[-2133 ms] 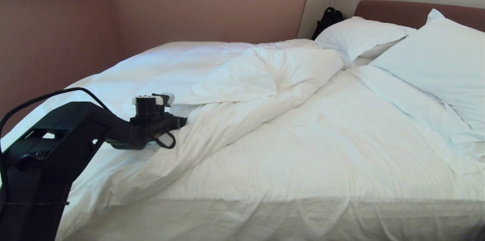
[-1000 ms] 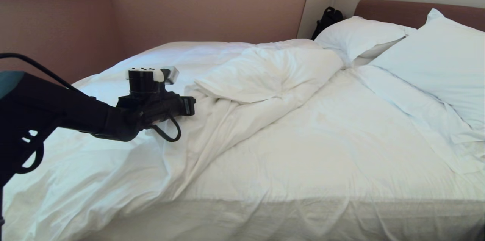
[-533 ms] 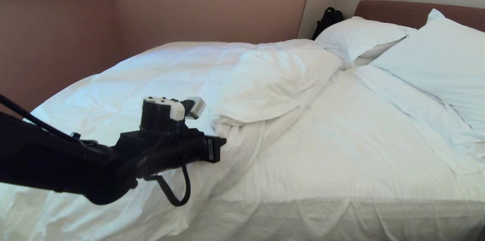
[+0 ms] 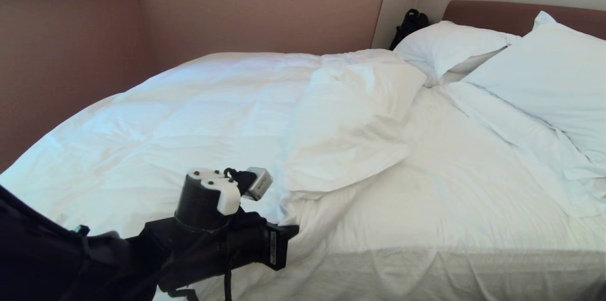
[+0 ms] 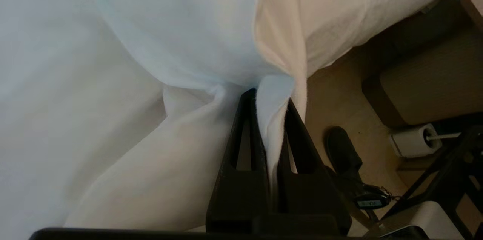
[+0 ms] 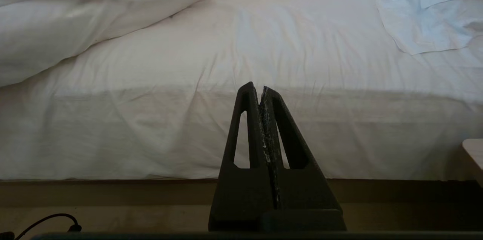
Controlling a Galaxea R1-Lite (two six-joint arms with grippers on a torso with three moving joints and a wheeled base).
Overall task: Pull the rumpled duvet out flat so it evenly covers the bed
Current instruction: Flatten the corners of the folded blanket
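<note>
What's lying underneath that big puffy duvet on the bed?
Where the duvet stops, the bed's white sheet shows, so the sheet probably continues beneath. Anything else under it is covered. The left end effector pinches its edge.

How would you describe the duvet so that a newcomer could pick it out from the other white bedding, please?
On the bed, look away from the two pillows at the headboard. The duvet is the thick puffy cover over the left half, its edge folded back. The left gripper is pinching its fabric.
</note>
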